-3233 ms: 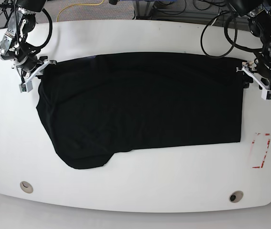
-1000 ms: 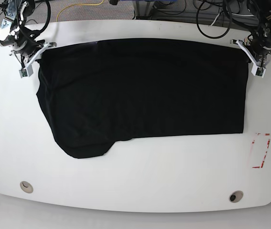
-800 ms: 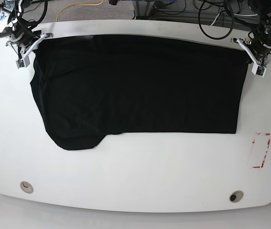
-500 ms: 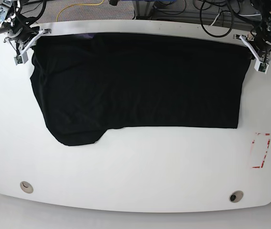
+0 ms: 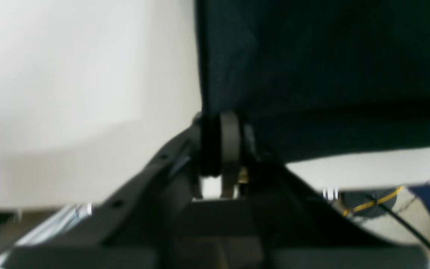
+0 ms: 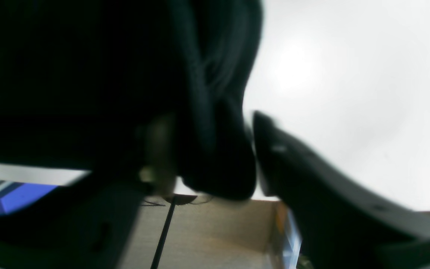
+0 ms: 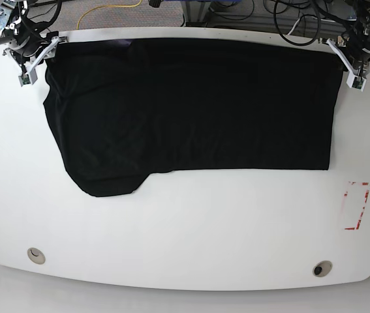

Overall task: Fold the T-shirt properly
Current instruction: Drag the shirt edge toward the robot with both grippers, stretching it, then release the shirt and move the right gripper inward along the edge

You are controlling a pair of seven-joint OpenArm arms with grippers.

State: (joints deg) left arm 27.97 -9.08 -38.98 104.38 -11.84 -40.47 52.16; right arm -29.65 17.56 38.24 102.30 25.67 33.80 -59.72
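The black T-shirt [image 7: 191,104] lies spread flat across the far half of the white table [image 7: 185,228], folded to a wide band with a rounded flap at the lower left. My right gripper [image 7: 49,47] is at its far left corner. In the right wrist view that gripper [image 6: 207,123] stands open, with a bunched fold of the T-shirt [image 6: 69,74] between its fingers. My left gripper [image 7: 339,52] is at the far right corner. In the left wrist view its jaws [image 5: 218,142] stand close together at the corner of the T-shirt [image 5: 312,56]; a pinch is not clear.
A red-outlined mark [image 7: 355,205] sits on the table near the right edge. Two round holes [image 7: 36,255] [image 7: 322,268] are near the front edge. Cables and frame parts [image 7: 237,13] crowd the space just behind the far edge.
Both grippers have drawn the shirt's top edge further toward the far edge of the table, and the whole shirt has slid that way with them.
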